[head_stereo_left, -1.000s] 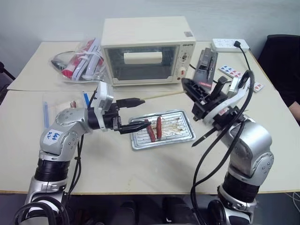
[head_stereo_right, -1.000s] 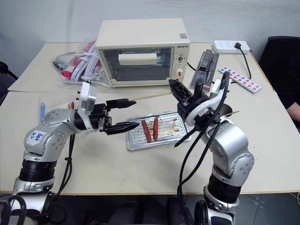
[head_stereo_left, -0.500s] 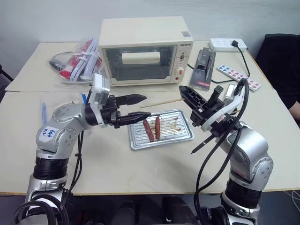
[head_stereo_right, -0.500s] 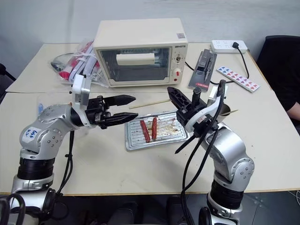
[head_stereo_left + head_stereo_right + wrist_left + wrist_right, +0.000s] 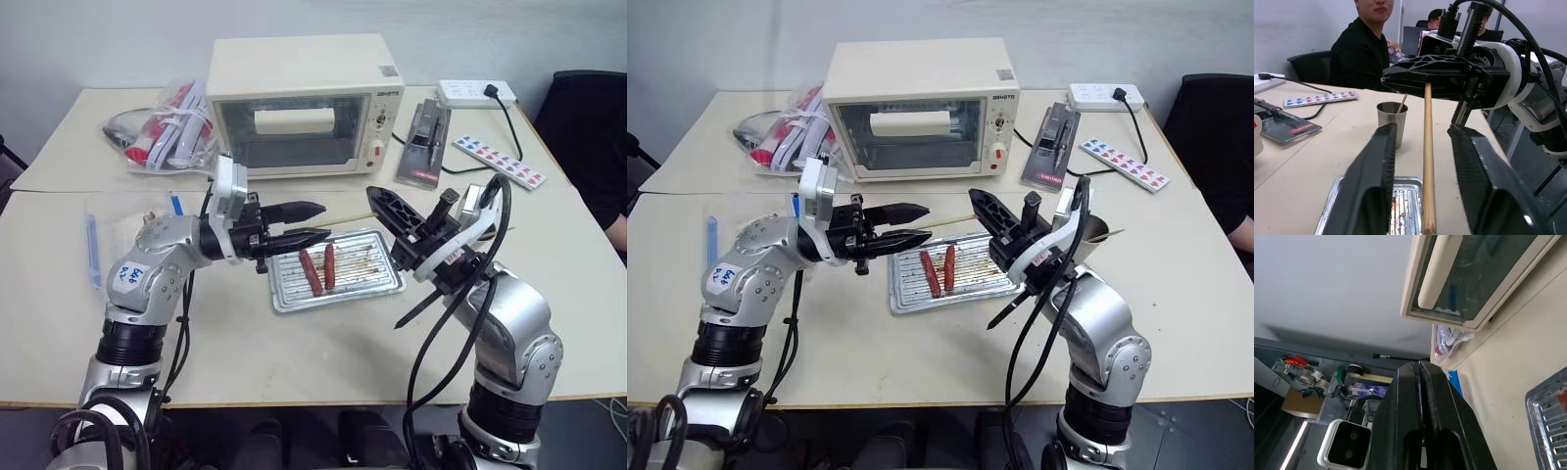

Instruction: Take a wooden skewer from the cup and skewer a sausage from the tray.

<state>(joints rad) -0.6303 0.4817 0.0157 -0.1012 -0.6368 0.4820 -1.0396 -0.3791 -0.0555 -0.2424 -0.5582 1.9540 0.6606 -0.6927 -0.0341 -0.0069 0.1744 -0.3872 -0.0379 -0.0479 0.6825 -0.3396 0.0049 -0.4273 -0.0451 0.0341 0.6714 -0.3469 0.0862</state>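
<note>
Ribbed shiny metal tray (image 5: 338, 289); matt pale wood skewer (image 5: 1427, 161); brushed metal cup (image 5: 1391, 119)

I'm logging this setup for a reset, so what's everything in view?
toaster oven: one, cream, far middle
tray: one, silver, in front of oven
sausages: two, reddish-brown, side by side in tray
wooden skewers: at least two, pale, one between both grippers, one in cup
cup: one, metal, right of tray
plastic bags: several, clear with red, left of oven
power strip: one, white, far right
people: at least two, nearest in black, behind cup
left gripper: black, open around skewer
right gripper: black, shut on skewer
</note>
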